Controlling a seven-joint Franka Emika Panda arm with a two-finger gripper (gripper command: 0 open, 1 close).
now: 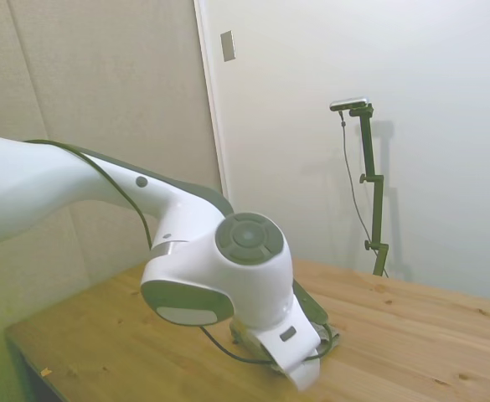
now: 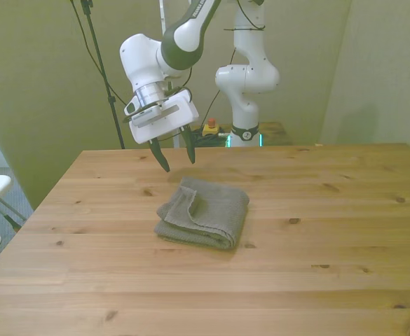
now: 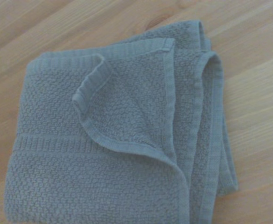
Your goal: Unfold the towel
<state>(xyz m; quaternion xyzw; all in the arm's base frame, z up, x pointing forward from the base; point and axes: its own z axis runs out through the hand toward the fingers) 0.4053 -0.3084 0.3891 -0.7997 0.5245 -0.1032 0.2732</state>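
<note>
The towel (image 2: pixel 205 213) is a grey-green terry cloth lying folded in thick layers on the wooden table (image 2: pixel 331 231), near its middle. One corner of the top layer is turned back, seen close up in the wrist view on the towel (image 3: pixel 117 140). My gripper (image 2: pixel 176 153) hangs open in the air above and behind the towel, toward the front view's left, fingers pointing down with nothing between them. In the side view the arm's wrist section (image 1: pixel 228 280) blocks the gripper, and only a dark edge of the towel (image 1: pixel 322 331) shows behind it.
Bare table surface surrounds the towel on all sides. My own white robot base (image 2: pixel 247 77) stands behind the table's far edge, with a small yellow and red button box (image 2: pixel 209 129) next to it. A wall (image 1: pixel 412 126) lies beyond the table.
</note>
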